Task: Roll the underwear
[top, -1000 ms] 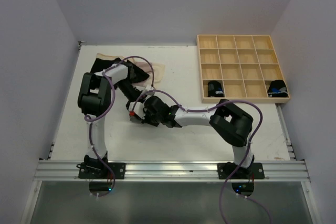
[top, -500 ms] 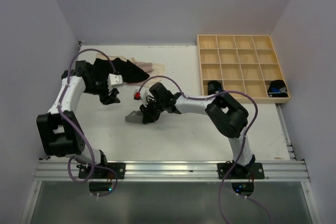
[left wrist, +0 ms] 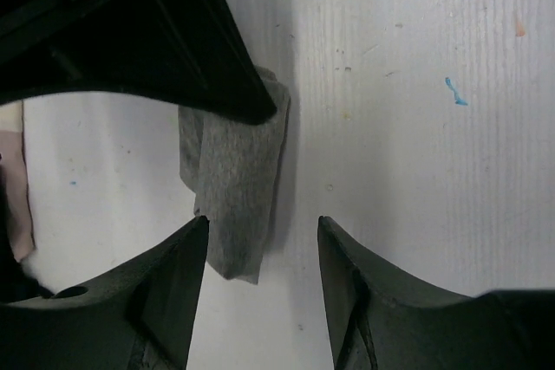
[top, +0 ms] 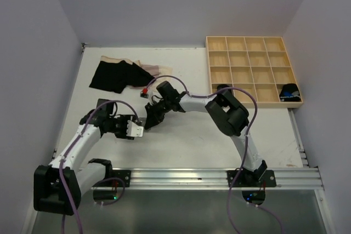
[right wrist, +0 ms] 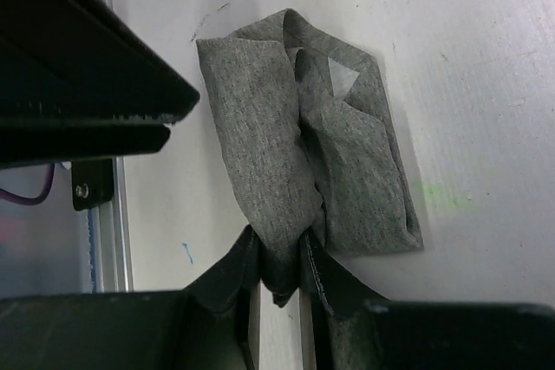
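We count one grey underwear (right wrist: 295,145), and it sits a little left of the counter's middle, creased and folded over on itself. The right gripper (right wrist: 277,275) has it: jaws nearly closed, pinching one bunched end of the cloth while the rest lies on the table. Facing it is the left gripper (left wrist: 260,253), jaws wide, and the grey cloth's free end lies between its two fingers; we cannot tell whether either finger touches it.

Out toward the far left corner we see one black underwear (top: 115,75) spread flat. Pale beige-pink cloth (top: 151,69) peeks from under its far and right edges, too covered for us to count the pieces.

At the far right corner stands one wooden tray (top: 253,58), four by four, sixteen compartments. We spot one dark roll (top: 289,91) in its near right corner compartment. A second dark shape in the near left compartment is half hidden by the right arm.

The table (top: 186,141) is white and scuffed, with small blue flecks, an orange speck and a faint green smudge in the wrist views. A metal rail (top: 181,176) runs along the near edge, and plain pale walls (top: 181,9) close three sides.

The dark roll carries a blue and white patch, too small for us to read.
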Robot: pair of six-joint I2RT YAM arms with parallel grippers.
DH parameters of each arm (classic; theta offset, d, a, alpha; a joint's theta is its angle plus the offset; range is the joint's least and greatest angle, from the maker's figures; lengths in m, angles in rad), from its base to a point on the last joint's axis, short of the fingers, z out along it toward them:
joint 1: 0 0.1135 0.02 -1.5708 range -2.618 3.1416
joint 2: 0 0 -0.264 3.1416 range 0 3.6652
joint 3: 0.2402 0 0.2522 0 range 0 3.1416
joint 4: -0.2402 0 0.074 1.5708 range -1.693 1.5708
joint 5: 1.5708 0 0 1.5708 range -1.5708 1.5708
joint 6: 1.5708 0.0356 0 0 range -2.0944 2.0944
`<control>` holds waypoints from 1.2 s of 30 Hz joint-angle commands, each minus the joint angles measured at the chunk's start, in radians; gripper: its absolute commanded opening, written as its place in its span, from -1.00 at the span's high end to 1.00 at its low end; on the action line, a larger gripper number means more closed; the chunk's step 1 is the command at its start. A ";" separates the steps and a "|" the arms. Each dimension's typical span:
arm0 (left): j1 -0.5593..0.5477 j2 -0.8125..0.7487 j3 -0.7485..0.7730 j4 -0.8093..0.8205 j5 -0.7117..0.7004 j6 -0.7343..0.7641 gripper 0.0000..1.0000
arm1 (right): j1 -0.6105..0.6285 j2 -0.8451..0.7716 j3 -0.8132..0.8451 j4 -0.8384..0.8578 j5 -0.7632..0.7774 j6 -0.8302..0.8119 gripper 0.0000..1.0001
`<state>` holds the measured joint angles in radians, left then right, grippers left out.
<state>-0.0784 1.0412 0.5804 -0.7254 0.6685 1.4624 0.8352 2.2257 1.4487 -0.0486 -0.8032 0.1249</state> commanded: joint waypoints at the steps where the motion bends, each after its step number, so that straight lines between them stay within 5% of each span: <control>1: -0.067 -0.040 -0.042 0.178 -0.069 0.042 -0.14 | 0.008 0.117 -0.031 -0.165 0.038 0.019 1.00; 11: -0.179 0.124 -0.060 0.313 -0.185 0.046 -0.13 | -0.002 0.154 -0.013 -0.171 0.009 0.030 1.00; 17: -0.204 0.252 -0.042 0.302 -0.253 0.032 0.36 | -0.018 0.124 -0.031 -0.171 0.028 0.021 1.00; 22: -0.205 0.351 0.053 0.152 -0.254 0.027 0.83 | -0.036 0.085 -0.050 -0.168 0.047 0.024 0.40; 24: -0.205 0.410 0.103 0.065 -0.262 0.045 0.93 | -0.060 0.045 -0.073 -0.165 0.073 0.033 -0.14; 27: -0.207 0.493 0.157 -0.030 -0.271 0.035 0.99 | -0.105 -0.065 -0.137 -0.131 0.149 0.056 -0.34; 36: -0.205 0.819 0.438 -0.288 -0.238 -0.007 0.98 | -0.150 -0.529 -0.356 -0.088 0.462 -0.019 -0.34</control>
<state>-0.2817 1.7077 1.0016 -0.8925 0.4828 1.4715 0.6682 1.8439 1.1282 -0.1284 -0.5114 0.1699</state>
